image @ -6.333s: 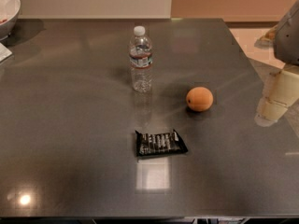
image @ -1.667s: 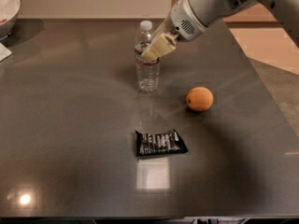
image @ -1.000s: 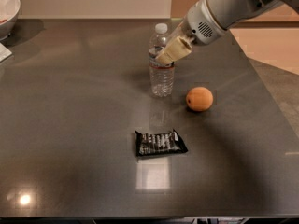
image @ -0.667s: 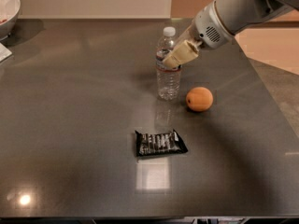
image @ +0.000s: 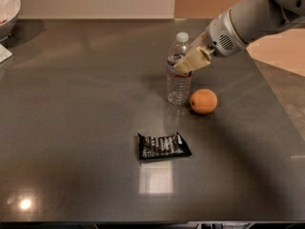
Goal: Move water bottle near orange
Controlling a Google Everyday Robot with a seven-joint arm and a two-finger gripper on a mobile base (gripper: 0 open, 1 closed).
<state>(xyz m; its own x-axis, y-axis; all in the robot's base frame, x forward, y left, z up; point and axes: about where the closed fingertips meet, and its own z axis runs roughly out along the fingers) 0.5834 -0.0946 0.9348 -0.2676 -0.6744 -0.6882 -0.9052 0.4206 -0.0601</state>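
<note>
The gripper (image: 188, 63) reaches in from the upper right on a thick grey-white arm (image: 252, 18), and its pale cream fingers (image: 194, 59) are around the water bottle (image: 178, 87) at about the height of the label band, just under the shoulder. The bottle stands upright between the fingers. It is clear plastic with a white cap above the fingers and a ribbed, see-through lower body below them. Only a sliver of the dark band shows at the left edge of the fingers. Its base sits at the dark, glossy table (image: 71, 104), where a faint reflection runs down from it; whether it is fully set down cannot be told. Just below and to the right of the gripper lies the orange (image: 203, 101), round and matte, shorter than the bottle and just beside its lower body with a narrow gap between them. Further below the gripper, slightly left, a black snack wrapper (image: 163, 146) lies flat. Far to the gripper's left, at the table's top corner, part of a white bowl (image: 7, 11) shows.
</note>
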